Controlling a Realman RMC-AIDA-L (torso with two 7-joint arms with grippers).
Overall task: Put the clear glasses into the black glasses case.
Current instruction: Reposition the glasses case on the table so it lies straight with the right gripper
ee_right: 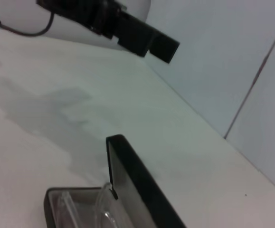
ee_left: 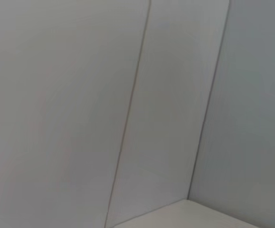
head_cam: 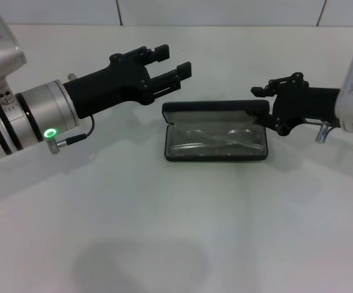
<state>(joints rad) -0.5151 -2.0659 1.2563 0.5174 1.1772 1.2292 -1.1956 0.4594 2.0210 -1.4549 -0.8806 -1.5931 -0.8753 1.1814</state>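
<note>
White table (head_cam: 176,232) fills the lower part of the head view, bare up to the case. Centre frame, the case (head_cam: 216,131) lies open on the table, its lid raised along the far edge and standing roughly upright. Inside the tray lie the glasses (head_cam: 216,141), lenses side by side across the case's length, fully within the rim.

Left gripper (head_cam: 171,68) sits in the upper left-centre of the head view, raised above the table and up-left of the case, not touching it. Its fingers (head_cam: 179,74) stand apart with a visible gap between them and nothing held.

Right gripper (head_cam: 260,91) sits at right-centre of the head view, close to the case's right end near the lid's corner. Its fingers are slightly apart.

Right wrist view: lid edge (ee_right: 137,185) in the lower centre, part of the glasses (ee_right: 104,209) below it, left gripper (ee_right: 142,40) at the top.

Left wrist view: only white wall panels (ee_left: 104,104) and a corner of the table.
</note>
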